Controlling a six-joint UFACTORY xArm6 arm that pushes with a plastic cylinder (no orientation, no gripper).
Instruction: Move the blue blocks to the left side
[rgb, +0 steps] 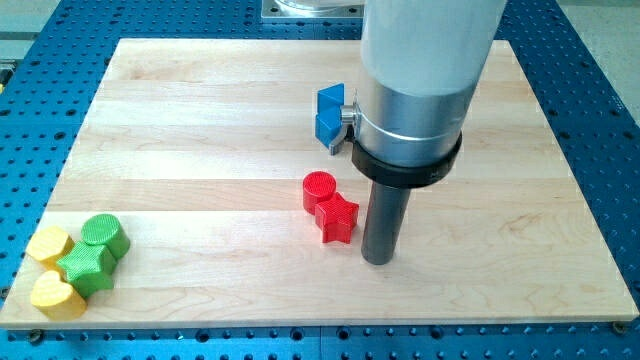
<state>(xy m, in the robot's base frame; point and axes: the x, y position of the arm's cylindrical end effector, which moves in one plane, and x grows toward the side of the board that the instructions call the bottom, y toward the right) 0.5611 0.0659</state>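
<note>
A blue block lies near the board's middle top; the arm hides its right part, so its shape is unclear. A second blue block shows just behind the first. My tip rests on the board below and to the right of the blue blocks. It stands just right of a red star, apart from it by a small gap. A red cylinder touches the star's upper left.
At the view's bottom left corner sit a green cylinder, a green star, a yellow block and a yellow heart-like block. The wooden board lies on a blue perforated table.
</note>
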